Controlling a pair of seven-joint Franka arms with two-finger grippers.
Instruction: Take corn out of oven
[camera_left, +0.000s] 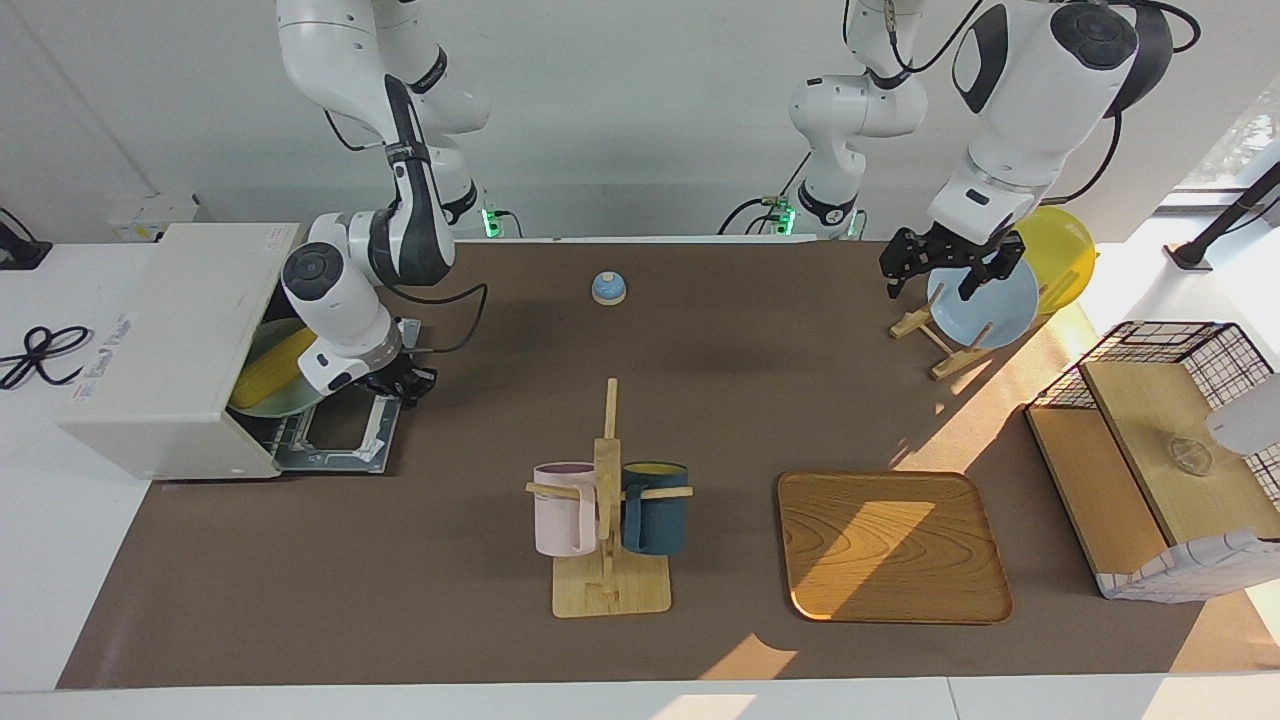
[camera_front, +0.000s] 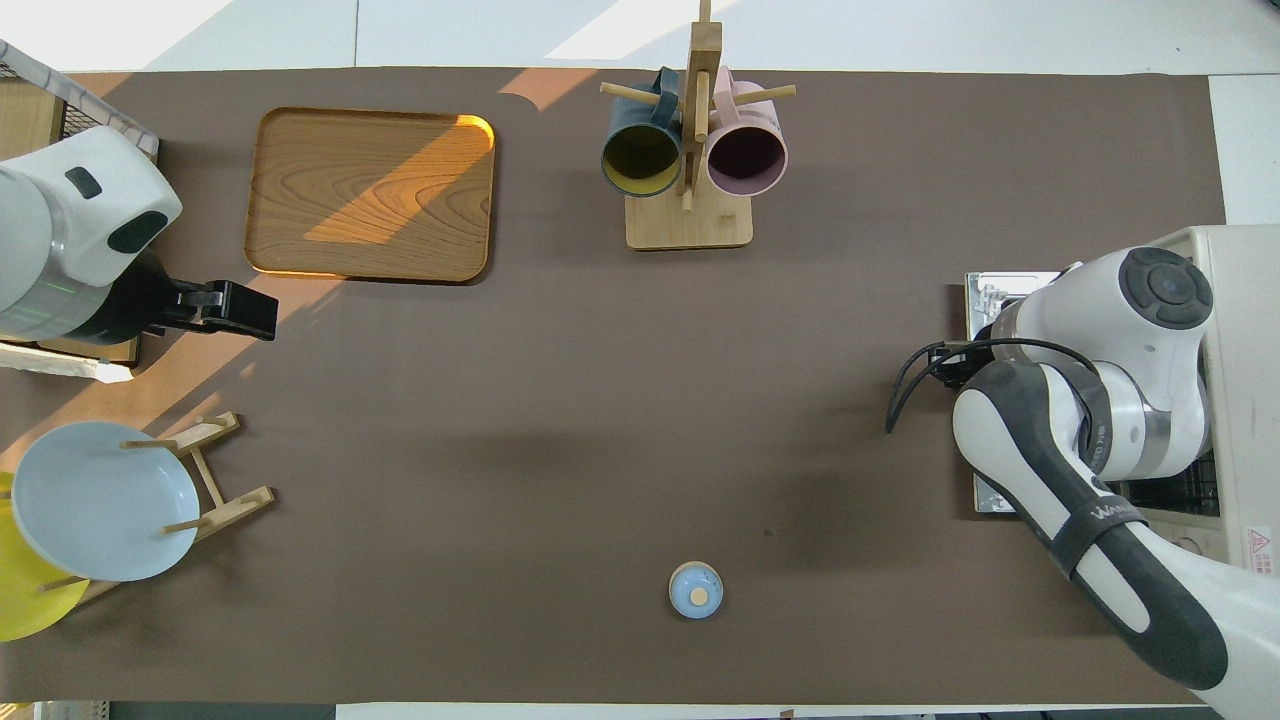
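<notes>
A: Across the table, in the facing view, the corn (camera_left: 275, 360) is seen on a green plate (camera_left: 268, 397) inside the oven (camera_left: 170, 345); the right gripper (camera_left: 408, 384) is pinched shut on the lowered door's edge.

B: From overhead, the corn is hidden. The left gripper (camera_front: 238, 308) is held wide over the mat, waiting. A light, stiff, slippery cob is judged; mid-length is advised.

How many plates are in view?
3. A blue plate and a yellow plate stand in the wooden plate rack at the left arm's end; a green plate lies under the corn inside the open oven. None seem hidden.
</notes>
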